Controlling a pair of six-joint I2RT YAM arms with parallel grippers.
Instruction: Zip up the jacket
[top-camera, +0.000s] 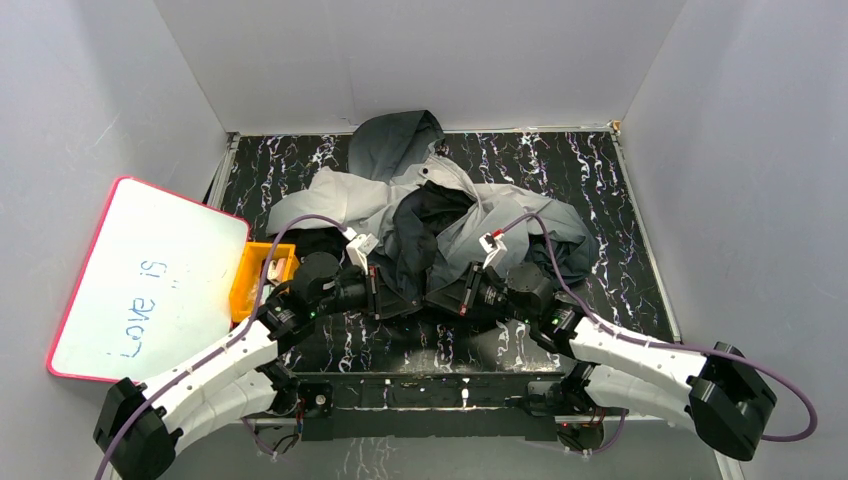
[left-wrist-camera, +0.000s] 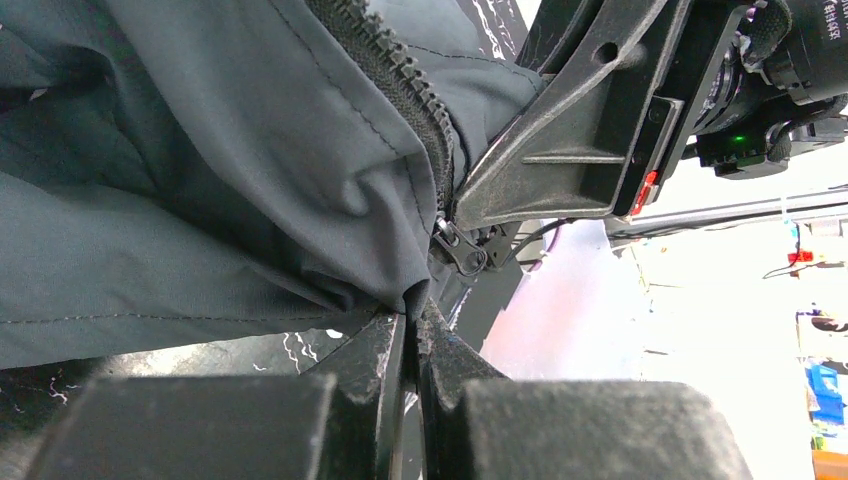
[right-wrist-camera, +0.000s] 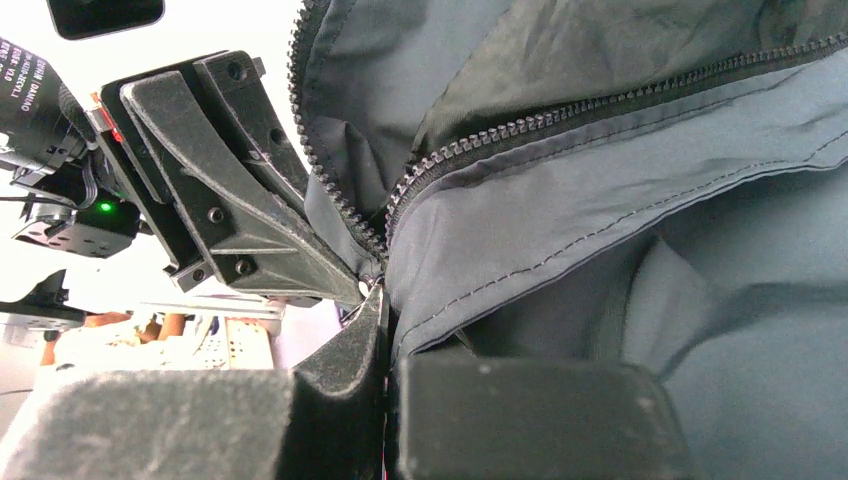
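The grey jacket (top-camera: 440, 215) lies crumpled at the middle back of the table, hood toward the far wall. My two grippers meet at its near hem. My left gripper (top-camera: 400, 297) is shut on a fold of jacket fabric (left-wrist-camera: 300, 180) just below the zipper slider (left-wrist-camera: 458, 250); the zipper teeth (left-wrist-camera: 400, 70) run up from there. My right gripper (top-camera: 432, 297) is shut on the jacket's other front edge (right-wrist-camera: 520, 230), where two rows of zipper teeth (right-wrist-camera: 560, 115) meet. Each wrist view shows the other gripper close by.
A whiteboard (top-camera: 150, 285) with a pink rim leans at the left. An orange bin (top-camera: 262, 280) stands beside it. White walls enclose the black marbled table (top-camera: 600, 190) on three sides.
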